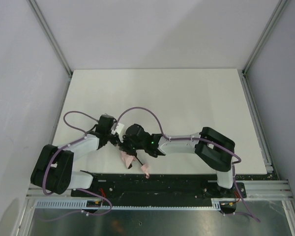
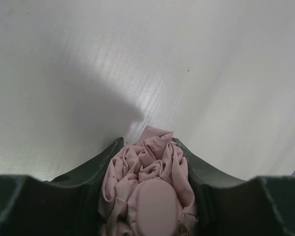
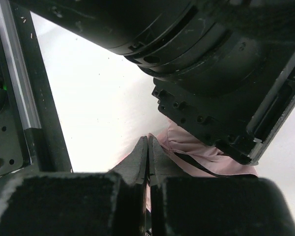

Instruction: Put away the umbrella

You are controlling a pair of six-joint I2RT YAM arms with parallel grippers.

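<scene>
Gathering the umbrella (image 1: 129, 159) at the near edge of the desk (image 1: 187, 98), both arms on it.
Nearest me, the umbrella lies just ahead of the base rail (image 1: 187, 180), its handle (image 1: 146, 169) toward me. My left jaws hold its bunched pink cloth. My right jaws are pressed together right beside it, and I cannot tell whether they are pinching anything. I judge the folds loose: next comes a tight wrap, then fastening.

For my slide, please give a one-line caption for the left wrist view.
Left gripper holding the bunched pink umbrella between its fingers, white table beyond.
</scene>
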